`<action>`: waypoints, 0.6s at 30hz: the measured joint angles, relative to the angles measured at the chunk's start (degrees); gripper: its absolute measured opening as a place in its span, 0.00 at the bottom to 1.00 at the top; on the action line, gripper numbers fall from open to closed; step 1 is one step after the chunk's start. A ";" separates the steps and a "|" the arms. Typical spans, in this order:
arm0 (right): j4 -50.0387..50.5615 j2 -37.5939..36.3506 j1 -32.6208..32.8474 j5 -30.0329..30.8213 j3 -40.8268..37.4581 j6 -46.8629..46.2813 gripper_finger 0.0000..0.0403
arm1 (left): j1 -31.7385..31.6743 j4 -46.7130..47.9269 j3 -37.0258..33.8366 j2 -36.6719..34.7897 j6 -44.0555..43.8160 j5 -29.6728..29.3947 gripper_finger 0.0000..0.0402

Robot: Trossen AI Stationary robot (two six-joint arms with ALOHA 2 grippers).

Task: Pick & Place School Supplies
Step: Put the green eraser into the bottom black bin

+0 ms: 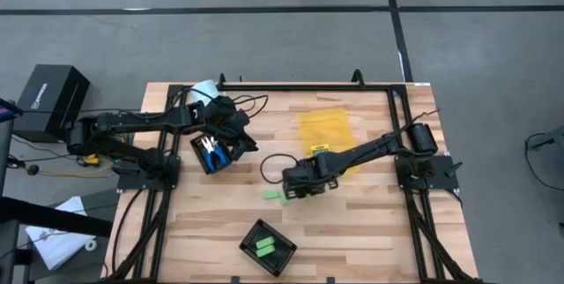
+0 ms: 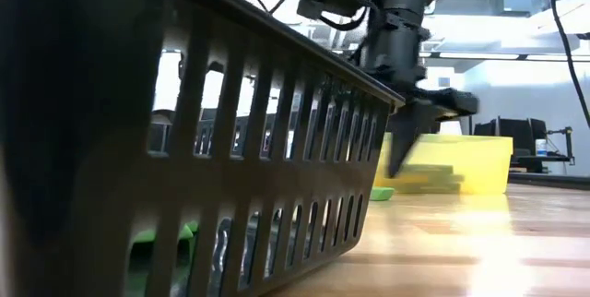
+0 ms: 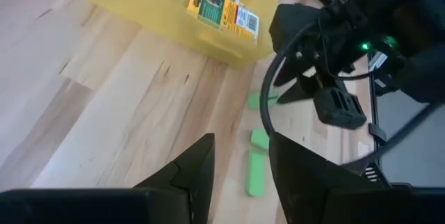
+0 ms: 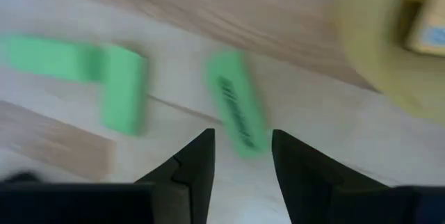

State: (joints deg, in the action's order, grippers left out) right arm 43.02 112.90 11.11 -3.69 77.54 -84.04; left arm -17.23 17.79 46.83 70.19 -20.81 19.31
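Green oblong piece [image 4: 235,104] lies on bare wood just ahead of our right gripper [image 4: 240,156] | fingers parted, empty, lined up for a pinch across its narrow width | left gripper [image 1: 231,134] waits over scissors tray [image 1: 199,153], apparently empty.

Robotics lab or test space. Pale wooden slatted table [image 1: 352,222] framed by black metal rails stands on grey concrete floor [image 1: 264,28]. Ceiling strip lights [image 2: 479,55], desk with dark monitors [image 2: 521,131] behind.
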 joint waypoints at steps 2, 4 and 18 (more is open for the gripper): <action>2.60 0.00 0.58 -0.75 0.00 0.56 0.34 | 0.00 -0.33 0.00 -0.02 1.15 -0.09 0.33; 3.70 0.00 0.99 -0.95 0.00 1.99 0.34 | 0.00 -0.36 0.00 -0.02 1.40 -1.09 0.33; 0.12 0.00 -3.21 -0.54 0.00 12.64 0.36 | 0.00 -1.05 0.02 -0.07 1.93 -1.97 0.33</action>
State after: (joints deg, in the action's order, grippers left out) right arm 43.14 112.90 7.89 -4.24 77.54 -71.39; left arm -17.23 16.73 46.85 70.13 -18.87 17.34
